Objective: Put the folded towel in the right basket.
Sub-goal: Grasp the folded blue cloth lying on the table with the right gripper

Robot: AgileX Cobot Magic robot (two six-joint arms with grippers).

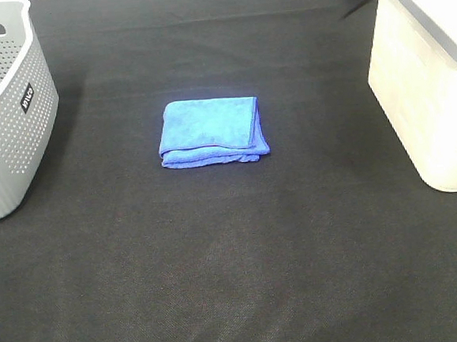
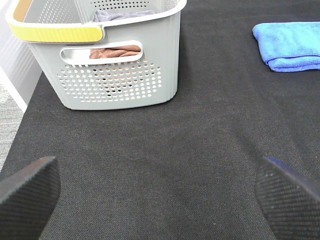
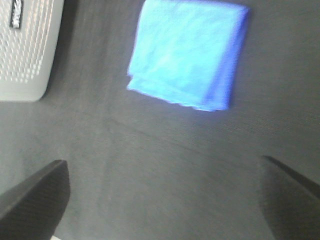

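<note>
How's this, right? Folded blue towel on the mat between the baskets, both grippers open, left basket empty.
Wrong on one point: the left basket is not empty. The left wrist view shows a brown cloth and a grey cloth inside it. Rest holds: folded blue towel on the mat between it and the right basket, left gripper and right gripper open.

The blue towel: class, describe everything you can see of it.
The blue towel looks like soft microfibre, folded into a near-square stack of several layers, its layered edges showing along the near side. It lies flat on the black table cover, between the grey perforated basket and the white basket, touching neither. Nothing grips it.
</note>
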